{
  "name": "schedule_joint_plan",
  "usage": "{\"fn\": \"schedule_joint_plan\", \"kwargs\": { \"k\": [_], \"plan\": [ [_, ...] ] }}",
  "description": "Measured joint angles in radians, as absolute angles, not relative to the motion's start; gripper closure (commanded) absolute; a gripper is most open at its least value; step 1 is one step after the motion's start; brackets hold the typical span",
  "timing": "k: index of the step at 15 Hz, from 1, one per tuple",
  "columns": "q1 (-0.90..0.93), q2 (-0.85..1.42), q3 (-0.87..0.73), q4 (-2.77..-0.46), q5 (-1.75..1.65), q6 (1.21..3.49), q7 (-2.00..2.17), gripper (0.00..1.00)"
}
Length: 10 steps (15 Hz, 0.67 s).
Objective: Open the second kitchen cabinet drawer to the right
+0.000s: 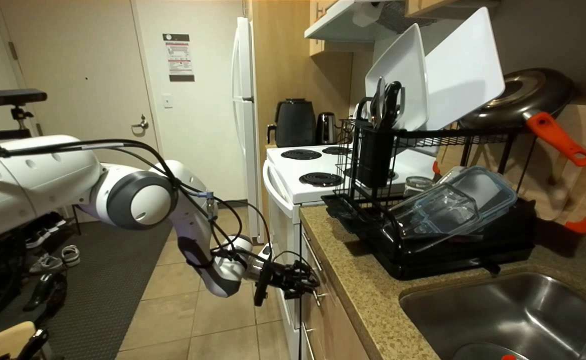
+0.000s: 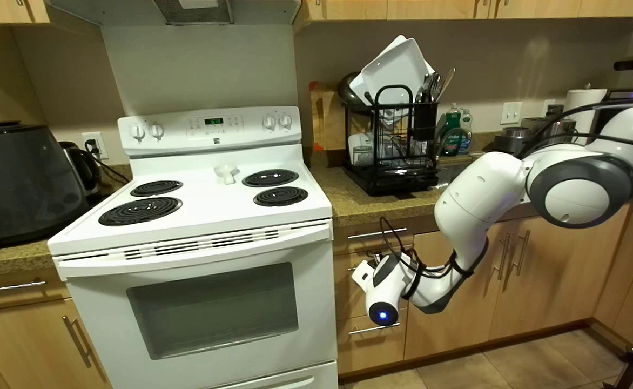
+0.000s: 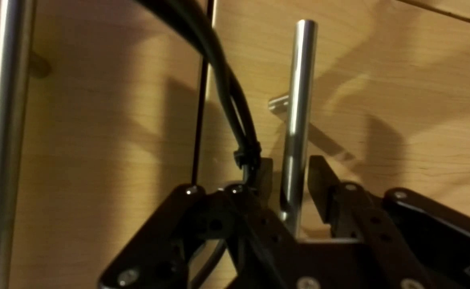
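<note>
The kitchen cabinet (image 2: pixel 551 281) has pale wooden fronts under a speckled brown stone top (image 1: pixel 353 270). The drawer (image 2: pixel 343 289), second from the top in the stack right of the stove, is shut, so its inside is hidden. Its front (image 3: pixel 399 80) and silver bar handle (image 3: pixel 300 72) show in the wrist view. My gripper (image 3: pixel 293 178) is open, with one finger on each side of the handle and a small gap at each. In an exterior view the gripper (image 1: pixel 314 286) is at the drawer's handle; in another the arm mostly hides it.
The top drawer's bar handle (image 3: pixel 2 132) runs parallel at left. Black cables (image 3: pixel 223 76) loop over the left finger. The white stove (image 2: pixel 197 237) stands beside the drawers. A black dish rack (image 1: pixel 373 235) and sink (image 1: pixel 523 310) are on the counter.
</note>
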State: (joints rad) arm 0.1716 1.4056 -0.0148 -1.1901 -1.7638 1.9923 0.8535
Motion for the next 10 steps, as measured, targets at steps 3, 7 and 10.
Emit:
{"fn": "schedule_joint_plan", "kwargs": {
  "k": [3, 7, 10],
  "plan": [
    [0.171, 1.406, -0.015, -1.189, -1.763, 1.992, 0.869, 0.96],
    [0.172, 1.406, -0.015, -1.189, -1.764, 1.992, 0.894, 0.96],
    [0.176, 1.402, -0.017, -1.198, -1.768, 1.992, 0.905, 0.96]
  ]
}}
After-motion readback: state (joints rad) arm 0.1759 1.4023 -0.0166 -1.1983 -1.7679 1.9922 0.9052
